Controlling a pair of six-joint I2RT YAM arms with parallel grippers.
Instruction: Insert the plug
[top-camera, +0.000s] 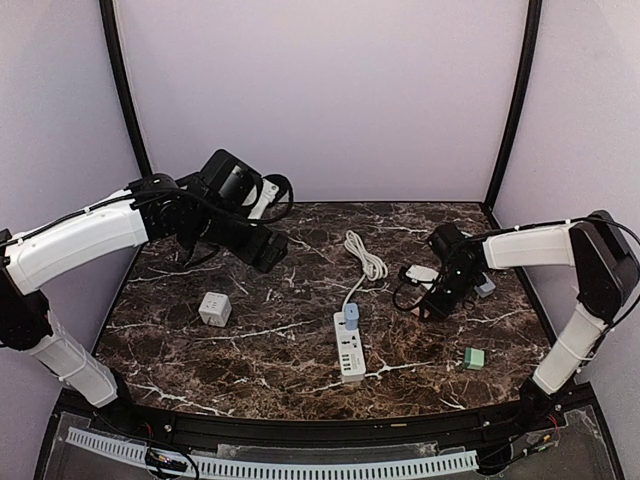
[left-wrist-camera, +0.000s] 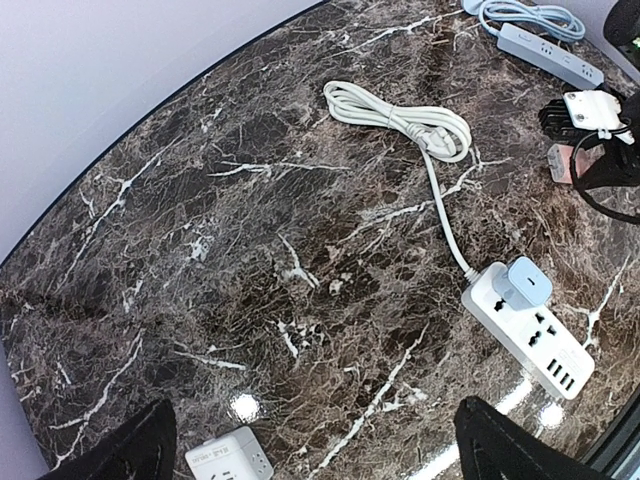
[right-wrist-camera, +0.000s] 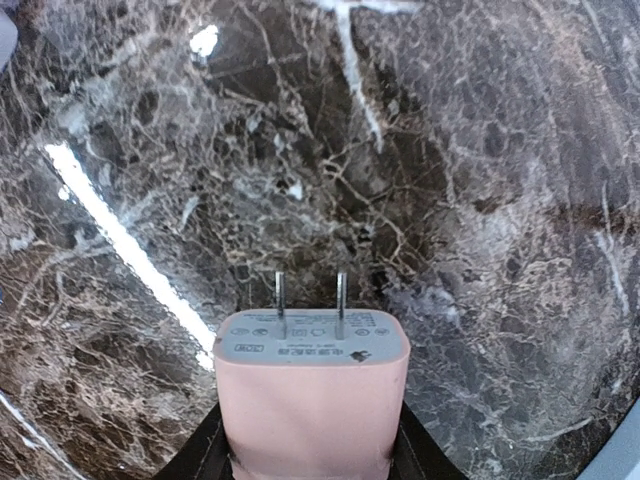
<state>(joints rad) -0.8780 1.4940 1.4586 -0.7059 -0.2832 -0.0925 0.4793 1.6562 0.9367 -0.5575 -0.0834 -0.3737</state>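
Note:
My right gripper (right-wrist-camera: 312, 445) is shut on a pink plug (right-wrist-camera: 312, 400). Its two metal prongs point at the bare marble a little above the table. In the top view this gripper (top-camera: 435, 300) hangs right of the white power strip (top-camera: 348, 350), apart from it. A blue plug (top-camera: 351, 317) sits in the strip's far end. The strip (left-wrist-camera: 530, 335) and the blue plug (left-wrist-camera: 520, 285) also show in the left wrist view. My left gripper (top-camera: 265, 250) is open and empty, raised over the back left; its black fingertips (left-wrist-camera: 130, 455) stand wide apart.
A white cube socket (top-camera: 214, 309) lies left of centre and shows in the left wrist view (left-wrist-camera: 230, 460). The strip's coiled white cable (top-camera: 368, 258) lies behind it. A green block (top-camera: 474, 357) sits front right. A grey-blue second strip (left-wrist-camera: 550, 50) lies by the right arm.

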